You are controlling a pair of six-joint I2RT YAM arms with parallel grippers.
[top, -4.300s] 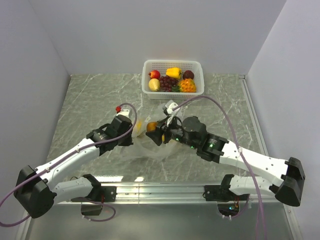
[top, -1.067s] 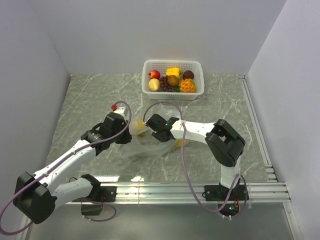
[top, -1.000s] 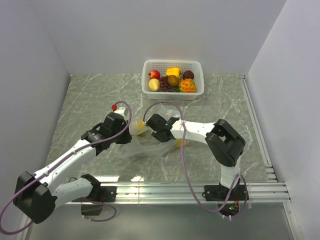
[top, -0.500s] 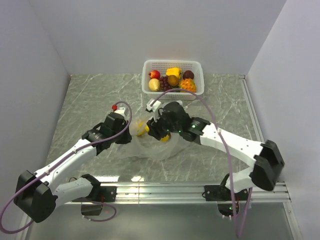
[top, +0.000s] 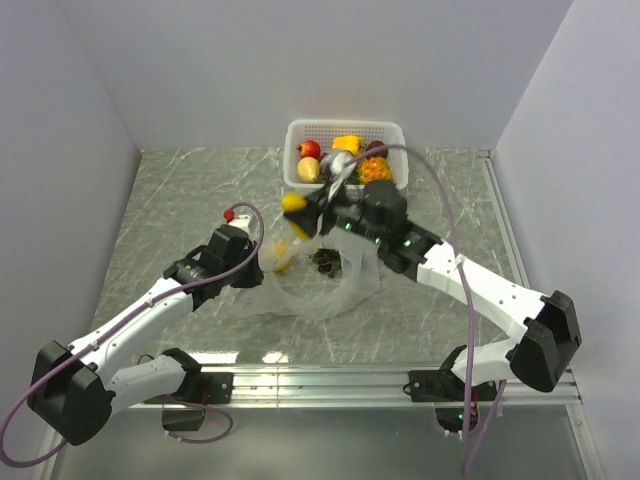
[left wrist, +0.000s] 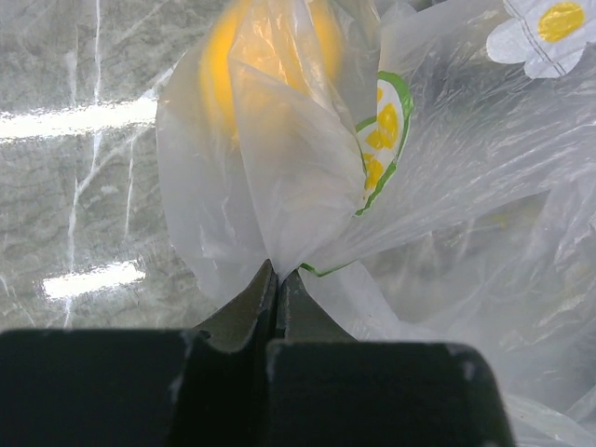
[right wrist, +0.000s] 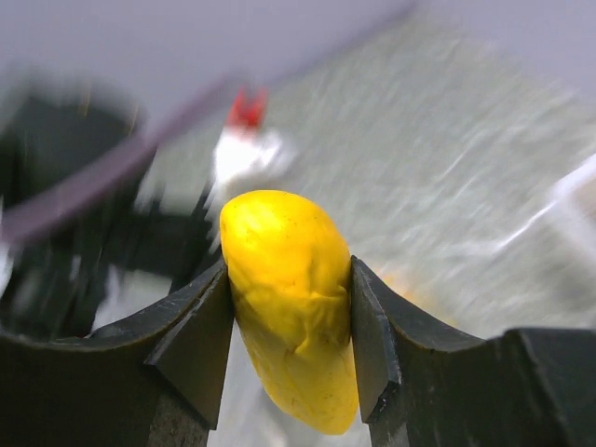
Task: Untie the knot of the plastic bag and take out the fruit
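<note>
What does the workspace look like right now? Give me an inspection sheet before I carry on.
Surface: grey marbled table, glare near the front.
Job's things: plastic bag crumpled mid-table, a yellow fruit and a dark one inside; more fruits in the white basket at the back.
Clutter: nothing seen.
Grippers: left gripper jaws shut on a bag fold; right gripper jaws clamp a second yellow fruit, between bag and basket.
Cables: a purple cable loops over each arm.
Surroundings: white walls, metal rail at near edge.

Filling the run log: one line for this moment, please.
left gripper: shut on plastic bag | right gripper: shut on yellow fruit, outside bag
</note>
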